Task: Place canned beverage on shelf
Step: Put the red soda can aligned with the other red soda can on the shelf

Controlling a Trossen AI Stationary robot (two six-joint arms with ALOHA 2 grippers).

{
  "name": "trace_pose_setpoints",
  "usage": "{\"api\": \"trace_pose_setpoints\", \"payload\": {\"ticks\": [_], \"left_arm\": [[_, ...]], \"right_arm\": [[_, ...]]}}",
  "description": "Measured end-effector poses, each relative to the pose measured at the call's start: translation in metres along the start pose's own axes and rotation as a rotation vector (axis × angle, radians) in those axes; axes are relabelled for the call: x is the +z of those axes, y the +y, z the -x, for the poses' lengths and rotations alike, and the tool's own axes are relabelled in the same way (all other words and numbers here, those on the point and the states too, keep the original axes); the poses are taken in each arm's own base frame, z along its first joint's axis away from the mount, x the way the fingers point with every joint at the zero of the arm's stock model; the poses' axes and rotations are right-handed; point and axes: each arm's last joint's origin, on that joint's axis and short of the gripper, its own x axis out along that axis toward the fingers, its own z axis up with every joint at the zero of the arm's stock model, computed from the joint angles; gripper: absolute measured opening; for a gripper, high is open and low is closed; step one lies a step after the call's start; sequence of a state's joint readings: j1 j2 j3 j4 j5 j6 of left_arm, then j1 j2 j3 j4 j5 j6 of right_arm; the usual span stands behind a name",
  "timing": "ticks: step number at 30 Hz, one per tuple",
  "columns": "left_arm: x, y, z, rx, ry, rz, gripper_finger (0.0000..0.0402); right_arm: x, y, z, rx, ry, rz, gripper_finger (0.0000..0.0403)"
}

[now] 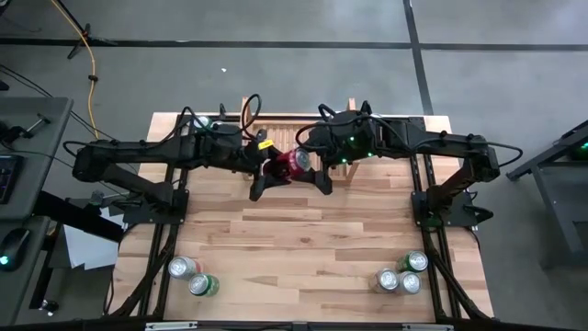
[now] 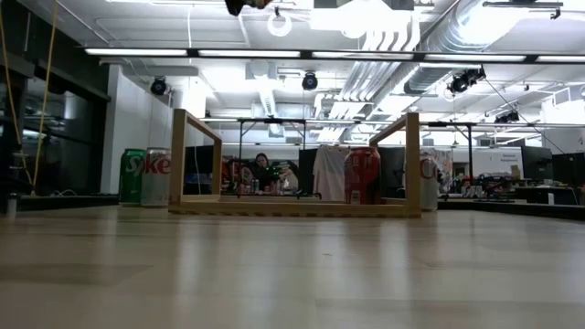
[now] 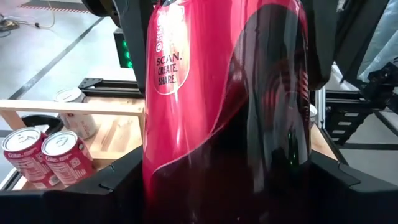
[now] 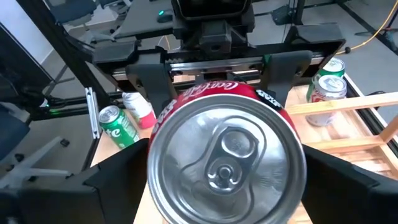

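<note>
A red cola can (image 1: 294, 163) is held in the air between my two grippers, lying roughly level above the middle of the table, just in front of the pale wooden shelf (image 1: 276, 124). Its silver top (image 4: 227, 162) faces my right wrist. My left gripper (image 1: 274, 171) comes from the table's left and my right gripper (image 1: 317, 168) from the right. The left is shut on the can; the right is still closing around it. In the low view the shelf (image 2: 292, 206) stands on the table with its two side boards upright, and the can and both grippers are out of view. My left gripper pinches the can's red side wall (image 3: 155, 168) between its two fingers, at the end away from the top. The fingers come level from the table's left and lie along the can. The can is clear of the table. My right gripper has the can's top end (image 4: 158, 155) between its two fingers (image 4: 118, 180), one on each side of the rim. The fingers come level from the table's right and lie along the can. The can's top faces the wrist.
Red cans (image 3: 40, 155) and a silver one (image 3: 74, 112) stand at the shelf. More cans (image 4: 326, 87) stand by its left end. Two cans (image 1: 193, 276) stand at the table's front left. Three cans (image 1: 401, 274) stand at its front right. The middle boards are bare.
</note>
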State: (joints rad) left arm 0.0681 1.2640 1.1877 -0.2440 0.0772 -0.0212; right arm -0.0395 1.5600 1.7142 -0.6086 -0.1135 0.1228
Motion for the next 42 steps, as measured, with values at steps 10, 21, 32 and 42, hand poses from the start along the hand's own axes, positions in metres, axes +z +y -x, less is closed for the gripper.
{"api": "trace_pose_setpoints", "payload": {"ticks": [10, 21, 32, 42], "left_arm": [[-0.001, 0.0, 0.0, 0.001, 0.006, -0.006, 0.0282], [-0.002, 0.005, 0.017, 0.022, 0.052, 0.002, 0.0384], [-0.004, 0.015, 0.08, 0.149, -0.09, 0.106, 0.0363], [-0.038, 0.014, 0.089, 0.103, -0.363, 0.333, 0.0364]], "right_arm": [[0.0, 0.0, -0.001, -0.006, 0.003, -0.004, 0.0287], [-0.013, -0.006, -0.002, -0.055, 0.124, 0.025, 0.0287], [-0.075, -0.025, -0.005, -0.314, 0.556, -0.006, 0.0287], [-0.101, -0.084, -0.013, -0.57, 0.543, -0.248, 0.0287]]}}
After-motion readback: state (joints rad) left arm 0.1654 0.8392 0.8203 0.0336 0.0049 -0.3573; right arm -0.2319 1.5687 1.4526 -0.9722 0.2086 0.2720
